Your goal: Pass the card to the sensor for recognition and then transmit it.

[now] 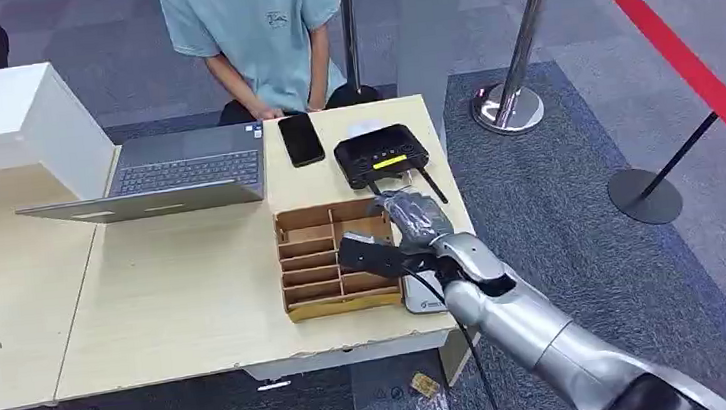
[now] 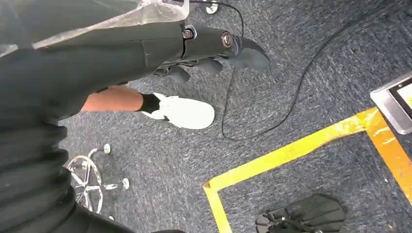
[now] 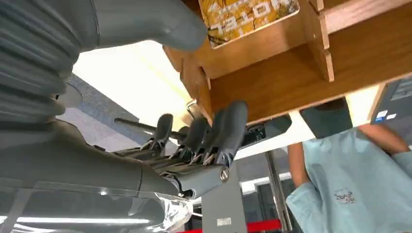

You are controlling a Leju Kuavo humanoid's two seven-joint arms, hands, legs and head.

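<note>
A card (image 3: 248,14) with a yellow and orange print lies in a back compartment of the brown cardboard organizer (image 1: 320,269) on the table. My right hand (image 1: 411,218) hovers over that corner of the box. Its thumb (image 3: 145,22) reaches close beside the card, and its fingers (image 3: 218,131) hang apart from the thumb on the far side of the box wall, holding nothing. A black remote controller with a yellow strip and antennas sits just behind the organizer. My left hand (image 2: 214,53) hangs over the carpet with nothing in it.
A black phone (image 1: 300,139) and an open laptop (image 1: 175,173) lie behind and left of the organizer. A person in a light blue shirt (image 1: 257,34) sits across the table. A white device (image 1: 426,297) lies at the table's front right edge. Stanchions (image 1: 510,100) stand to the right.
</note>
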